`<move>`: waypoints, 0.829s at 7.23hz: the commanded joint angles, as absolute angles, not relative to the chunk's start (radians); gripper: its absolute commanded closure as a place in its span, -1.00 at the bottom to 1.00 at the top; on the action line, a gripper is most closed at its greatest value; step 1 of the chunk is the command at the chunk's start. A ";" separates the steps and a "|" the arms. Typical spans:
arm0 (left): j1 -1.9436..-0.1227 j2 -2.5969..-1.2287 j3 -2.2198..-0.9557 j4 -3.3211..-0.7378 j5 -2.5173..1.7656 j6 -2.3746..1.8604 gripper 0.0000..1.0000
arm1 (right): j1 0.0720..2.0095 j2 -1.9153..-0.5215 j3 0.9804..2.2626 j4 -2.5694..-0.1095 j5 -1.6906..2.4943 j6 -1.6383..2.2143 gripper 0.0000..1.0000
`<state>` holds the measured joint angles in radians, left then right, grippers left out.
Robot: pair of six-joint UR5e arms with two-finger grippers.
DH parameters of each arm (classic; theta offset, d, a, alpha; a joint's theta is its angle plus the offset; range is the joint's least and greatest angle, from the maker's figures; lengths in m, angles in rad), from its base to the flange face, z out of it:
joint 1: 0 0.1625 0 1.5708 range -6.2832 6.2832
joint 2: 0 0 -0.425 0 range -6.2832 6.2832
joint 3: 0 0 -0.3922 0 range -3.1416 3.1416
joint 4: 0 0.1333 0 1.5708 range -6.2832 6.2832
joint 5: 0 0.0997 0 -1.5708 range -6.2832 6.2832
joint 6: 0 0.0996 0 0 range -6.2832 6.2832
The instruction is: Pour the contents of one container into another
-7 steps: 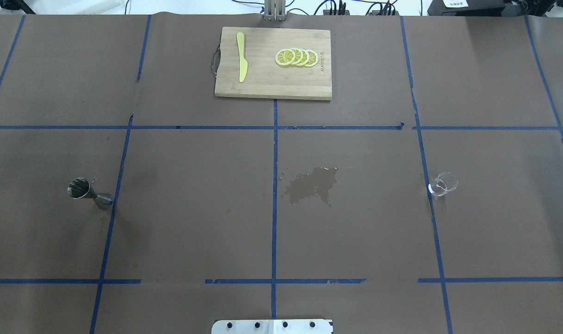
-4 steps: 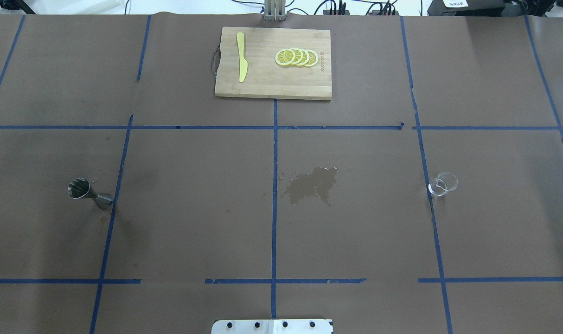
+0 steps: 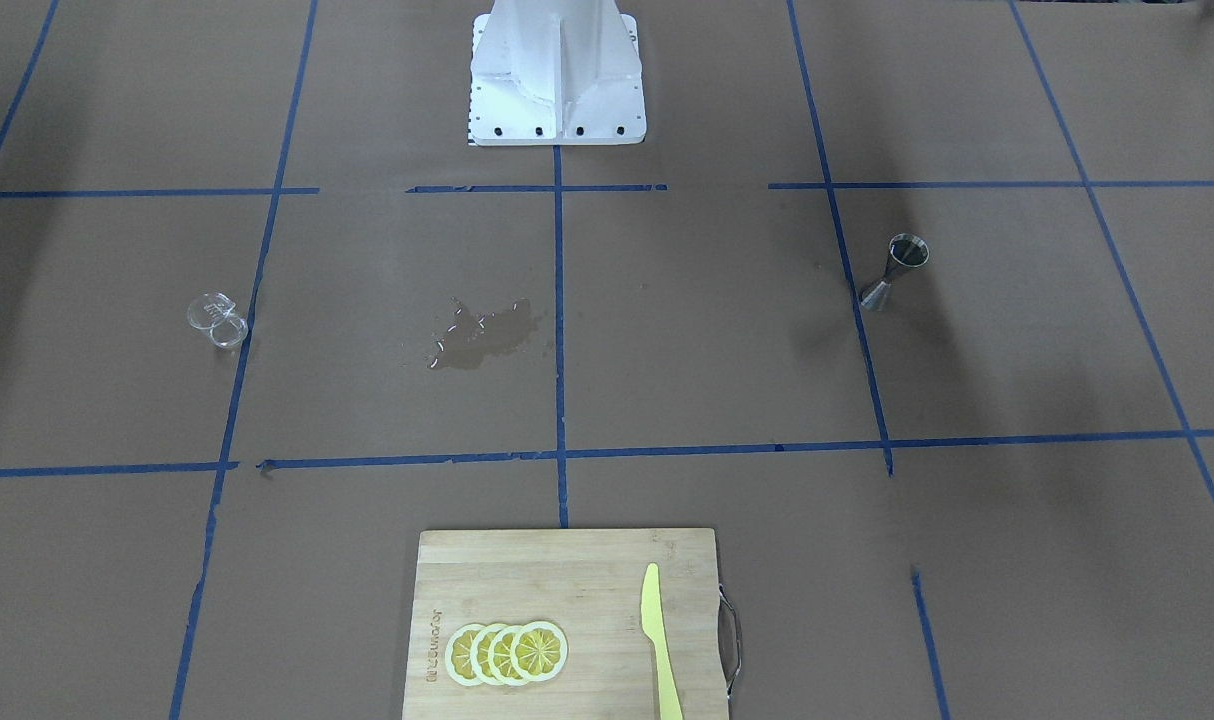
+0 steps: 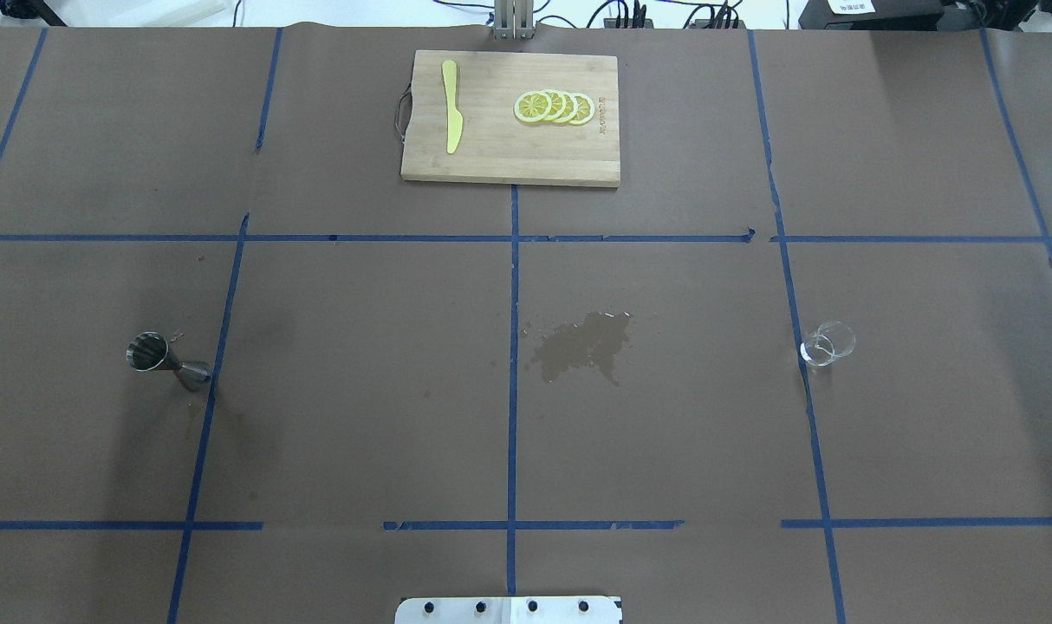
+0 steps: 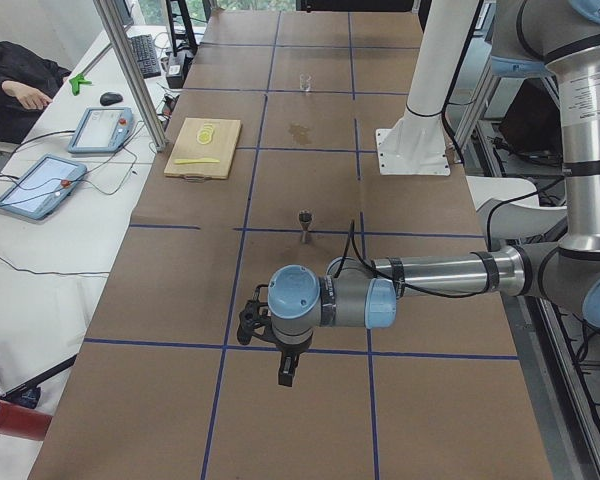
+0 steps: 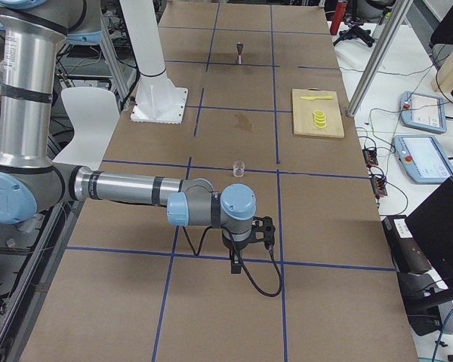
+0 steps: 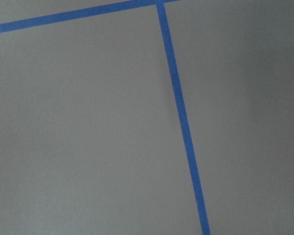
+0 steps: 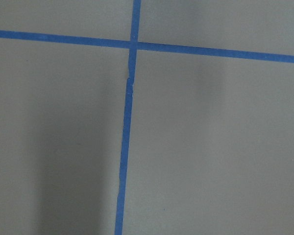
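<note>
The small clear glass cup [image 4: 827, 344] stands upright on the brown paper at the table's right side, also seen in the front view [image 3: 217, 320]. The steel jigger [image 4: 166, 360] stands at the table's left side [image 3: 895, 270]. Neither gripper appears in the overhead or front views. The left gripper [image 5: 285, 378] hangs over the table's left end, well short of the jigger [image 5: 305, 225]. The right gripper [image 6: 235, 268] hangs over the right end, short of the cup [image 6: 239, 167]. I cannot tell whether either is open or shut. Both wrist views show only paper and blue tape.
A wet stain [image 4: 582, 347] darkens the paper near the table's middle. At the far side lies a wooden cutting board [image 4: 509, 160] with a yellow knife [image 4: 451, 104] and lemon slices [image 4: 554, 107]. A person sits by tablets [image 5: 40, 185] beyond the table.
</note>
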<state>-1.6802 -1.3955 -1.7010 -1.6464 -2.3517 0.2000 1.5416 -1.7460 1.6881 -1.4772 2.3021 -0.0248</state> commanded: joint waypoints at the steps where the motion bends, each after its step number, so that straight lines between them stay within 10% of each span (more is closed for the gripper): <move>1: -1.723 -1.456 -1.712 -1.638 -2.342 0.196 -1.00 | 1.542 -1.746 1.689 -1.477 2.303 -0.025 -1.00; 6: -1.721 -1.454 -1.703 -1.644 -2.293 0.198 -1.00 | 1.540 -1.746 1.690 -1.477 2.303 -0.023 -1.00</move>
